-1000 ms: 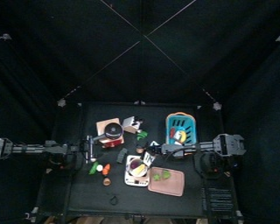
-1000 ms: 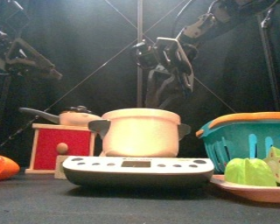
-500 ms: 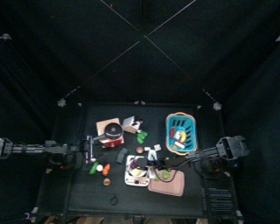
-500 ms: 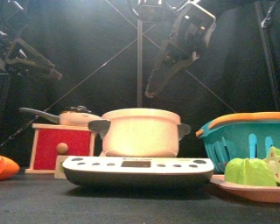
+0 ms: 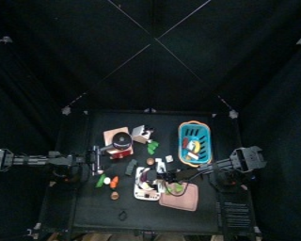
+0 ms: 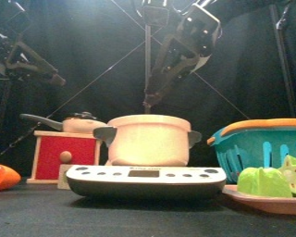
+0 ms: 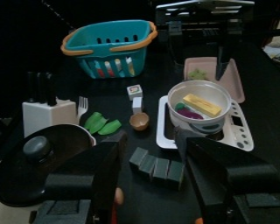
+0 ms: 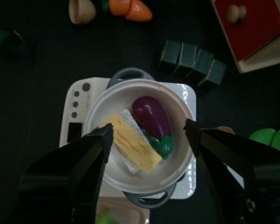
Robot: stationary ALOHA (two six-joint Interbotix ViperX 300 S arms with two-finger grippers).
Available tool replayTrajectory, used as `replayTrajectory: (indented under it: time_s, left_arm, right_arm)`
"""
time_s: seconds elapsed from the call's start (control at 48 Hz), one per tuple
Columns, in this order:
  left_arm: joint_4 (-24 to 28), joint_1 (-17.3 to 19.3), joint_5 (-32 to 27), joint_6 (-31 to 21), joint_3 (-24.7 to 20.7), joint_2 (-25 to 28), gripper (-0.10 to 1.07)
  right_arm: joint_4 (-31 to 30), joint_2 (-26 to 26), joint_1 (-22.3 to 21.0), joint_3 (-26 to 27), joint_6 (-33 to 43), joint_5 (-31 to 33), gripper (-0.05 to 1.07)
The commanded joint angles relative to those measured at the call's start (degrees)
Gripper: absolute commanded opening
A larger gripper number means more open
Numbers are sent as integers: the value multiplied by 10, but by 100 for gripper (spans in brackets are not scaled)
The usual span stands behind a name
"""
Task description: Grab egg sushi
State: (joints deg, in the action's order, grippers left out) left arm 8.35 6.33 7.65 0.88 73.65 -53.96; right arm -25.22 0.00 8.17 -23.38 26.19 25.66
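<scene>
The egg sushi (image 8: 132, 140) is a yellow slab that lies in a white pot (image 8: 95, 109) beside a purple eggplant (image 8: 150, 115) and a green piece (image 8: 164, 147). My right gripper (image 8: 147, 129) is open and hangs right above the pot, with one jaw on either side of it. In the front view it (image 6: 148, 98) hangs above the pot (image 6: 148, 139), apart from it. In the top view it (image 5: 160, 169) is over the pot (image 5: 146, 184). My left gripper (image 7: 154, 144) is open and empty at the table's left; the sushi (image 7: 203, 101) shows in its view.
A teal basket (image 5: 195, 139) stands at the back right. A pink plate (image 6: 277, 199) with green pieces is at the front right. A red box (image 6: 64, 155), a dark lidded pan (image 7: 43, 157), a knife block (image 7: 43, 109), black blocks (image 8: 189, 61) and a carrot (image 6: 0, 176) lie around the pot.
My right arm has swung in from the right to over the pot. The left arm has not moved.
</scene>
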Motion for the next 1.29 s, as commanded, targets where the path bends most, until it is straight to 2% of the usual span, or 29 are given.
replayTrajectory:
  time_s: [0.0,0.104,0.229,0.333,0.438,0.542,0.646,0.854,1.021,1.271]
  left_arm:
    - [0,3,2,0,-7,1,85]
    - [1,3,2,0,-7,1,85]
    - [1,4,2,0,-6,1,85]
    - [1,4,2,0,-7,1,85]
    - [0,4,2,0,-7,1,85]
    - [1,4,1,0,-4,1,85]
    - [0,4,0,0,-3,1,85]
    - [0,7,0,0,-3,1,85]
    - [0,9,0,0,-3,1,85]
    - [0,16,0,0,-3,1,85]
  right_arm:
    - [12,-14,-4,44,0,48,97]
    - [37,-15,-10,74,-14,86,97]
    - [121,-16,-24,113,-70,146,97]
    - [221,-11,-48,143,-156,193,97]
    - [272,1,-57,144,-252,198,97]
    - [286,18,-56,126,-355,187,97]
    - [301,27,-56,110,-402,146,97]
    - [281,25,-49,74,-406,80,96]
    - [271,28,-40,55,-402,71,91]
    - [268,42,-40,64,-400,78,86]
